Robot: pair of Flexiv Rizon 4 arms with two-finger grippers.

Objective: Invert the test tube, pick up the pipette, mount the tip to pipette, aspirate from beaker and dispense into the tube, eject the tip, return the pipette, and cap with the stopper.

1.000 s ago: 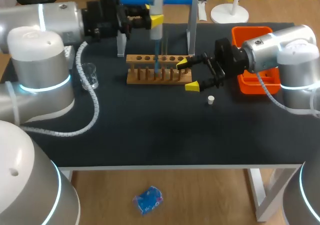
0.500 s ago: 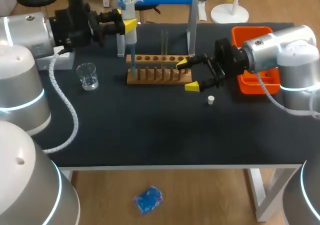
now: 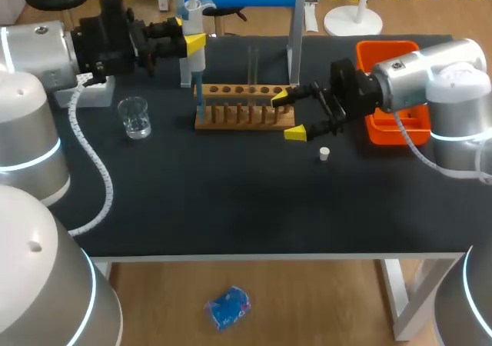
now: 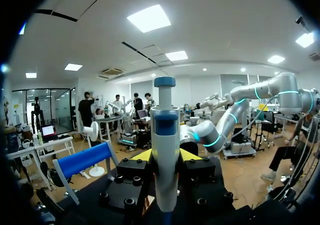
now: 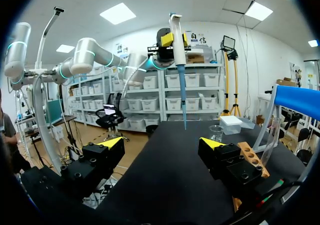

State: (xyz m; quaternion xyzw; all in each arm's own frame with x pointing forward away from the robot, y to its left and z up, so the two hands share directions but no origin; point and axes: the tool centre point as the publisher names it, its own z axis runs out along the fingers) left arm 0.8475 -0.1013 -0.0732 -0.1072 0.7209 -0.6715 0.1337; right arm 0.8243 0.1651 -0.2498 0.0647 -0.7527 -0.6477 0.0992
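Left end effector [image 3: 191, 40] is clamped on the white-and-grey pipette with a long blue tip [image 3: 191, 23], fingers on both sides of the body. The pipette hangs upright with its plunger up. In the head view the blue tip reaches down by the left end of the wooden test tube rack [image 3: 244, 109]; cannot tell if it touches the rack. In the left wrist view the pipette body stands right between the yellow fingertips. Right end effector [image 3: 287, 115] is spread wide and holds nothing. It sits at the right end of the rack, one yellow tip by the rack's top edge and the other out in front of it over the black tabletop [image 3: 231, 200]. A clear glass test tube [image 3: 253, 65] stands upright in the rack, around its middle. The small clear glass beaker [image 3: 137, 118] sits on the tabletop left of the rack, apart from it. The small white stopper [image 3: 324, 154] lies on the tabletop near the right end effector, not touching it. The orange plastic bin [image 3: 371, 54] is at the right side, partly hidden behind the right arm. A blue-topped stand with grey-white legs [image 3: 294, 46] is behind the rack.
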